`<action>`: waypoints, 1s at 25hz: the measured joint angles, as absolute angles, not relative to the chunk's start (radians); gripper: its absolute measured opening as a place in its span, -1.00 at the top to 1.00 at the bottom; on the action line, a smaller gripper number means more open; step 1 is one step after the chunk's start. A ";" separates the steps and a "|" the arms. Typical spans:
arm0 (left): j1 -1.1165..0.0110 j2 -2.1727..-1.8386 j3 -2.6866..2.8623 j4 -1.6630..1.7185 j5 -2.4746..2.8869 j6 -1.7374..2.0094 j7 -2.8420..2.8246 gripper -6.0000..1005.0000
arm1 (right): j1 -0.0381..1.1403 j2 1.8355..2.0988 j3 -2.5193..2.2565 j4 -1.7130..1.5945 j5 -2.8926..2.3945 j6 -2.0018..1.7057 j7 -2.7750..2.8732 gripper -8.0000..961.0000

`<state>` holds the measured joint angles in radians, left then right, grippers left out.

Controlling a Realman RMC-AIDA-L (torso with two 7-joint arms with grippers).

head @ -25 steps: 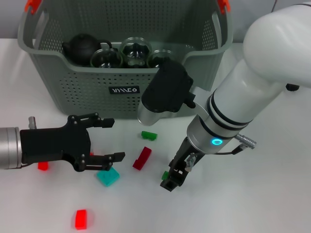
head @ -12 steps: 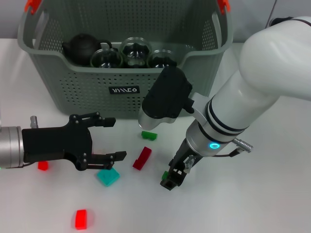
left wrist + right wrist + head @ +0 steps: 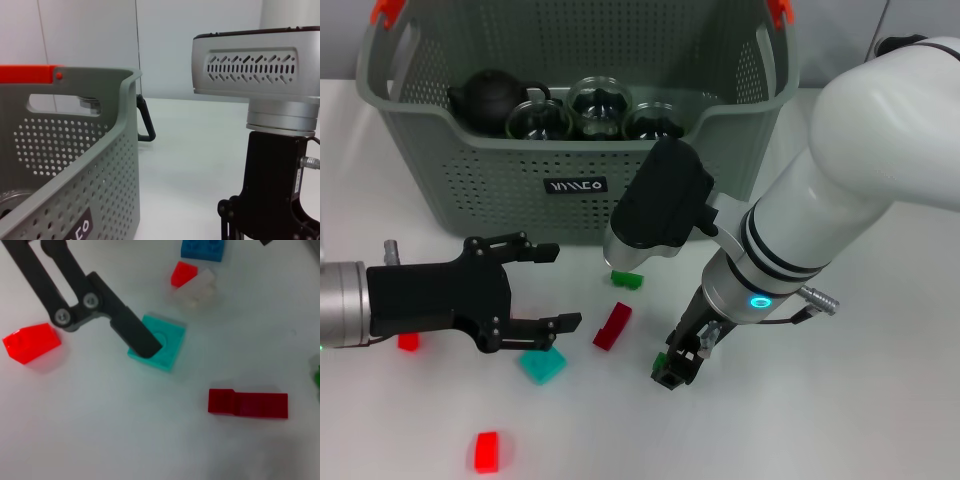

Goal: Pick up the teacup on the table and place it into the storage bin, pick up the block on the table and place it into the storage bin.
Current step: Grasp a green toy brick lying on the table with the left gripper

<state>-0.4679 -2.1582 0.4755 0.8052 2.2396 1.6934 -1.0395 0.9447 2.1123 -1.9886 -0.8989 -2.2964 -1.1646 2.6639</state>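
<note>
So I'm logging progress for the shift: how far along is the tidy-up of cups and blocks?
Done: glass teacups sit in the storage bin beside a black teapot.
In hand: the right tool is down at a small green block; the left tool is open over the teal block.
Left: the dark red block, another green block and bright red blocks lie on the table.

Left gripper (image 3: 545,290) lies level well above the table (image 3: 880,400), jaws spread wide. Right gripper (image 3: 672,370) points steeply down at the table, its white arm bent above.
</note>
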 joint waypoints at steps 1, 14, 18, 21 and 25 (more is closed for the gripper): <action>-0.468 -2.158 0.475 0.804 2.240 1.693 -1.038 -0.69 | 0.945 2.112 -1.989 -0.899 -2.296 -1.164 2.664 -0.11; -0.468 -2.158 0.474 0.800 2.240 1.692 -1.022 -0.69 | 0.950 2.114 -2.000 -0.896 -2.296 -1.164 2.672 0.03; -0.467 -2.158 0.474 0.799 2.240 1.692 -1.022 -0.69 | 0.951 2.114 -2.002 -0.893 -2.296 -1.164 2.672 0.03; -0.467 -2.158 0.474 0.799 2.240 1.691 -1.022 -0.69 | 0.955 2.114 -2.003 -0.881 -2.296 -1.164 2.672 0.03; -0.467 -2.158 0.474 0.799 2.240 1.690 -1.022 -0.69 | 0.956 2.114 -2.004 -0.874 -2.296 -1.162 2.672 0.03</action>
